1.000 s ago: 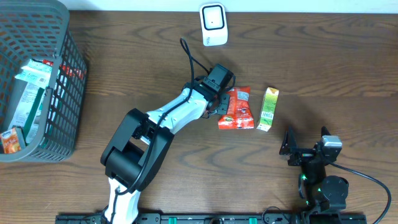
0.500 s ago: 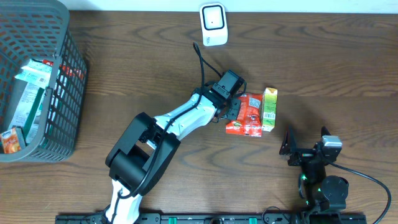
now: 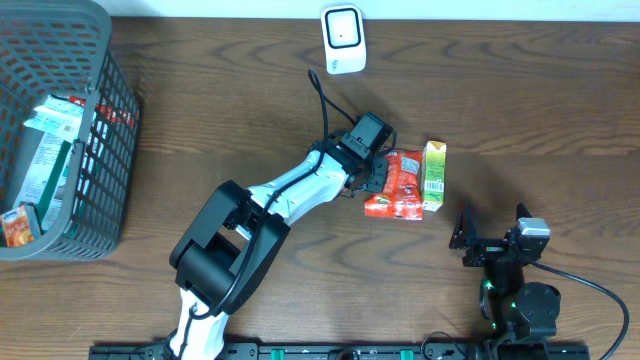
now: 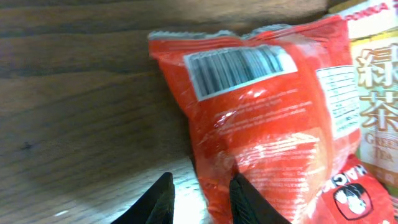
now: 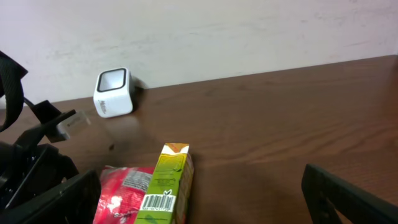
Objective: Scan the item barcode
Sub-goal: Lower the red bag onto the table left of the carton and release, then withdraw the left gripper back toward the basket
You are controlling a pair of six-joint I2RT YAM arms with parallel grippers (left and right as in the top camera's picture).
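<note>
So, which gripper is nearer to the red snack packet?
Left. The left gripper is at the red snack packet edge; the right gripper stands apart, beyond the green tea carton.

Mock shop checkout on a test bench. Indicated by: white box-shaped barcode scanner (image 3: 342, 40) at the far edge of dark wood-grain table (image 3: 540, 90); grey plastic mesh shopping basket (image 3: 115, 130) holding packaged groceries (image 3: 45, 150); barcoded red foil snack bag (image 3: 397, 187); green tea carton (image 3: 433, 175).
</note>
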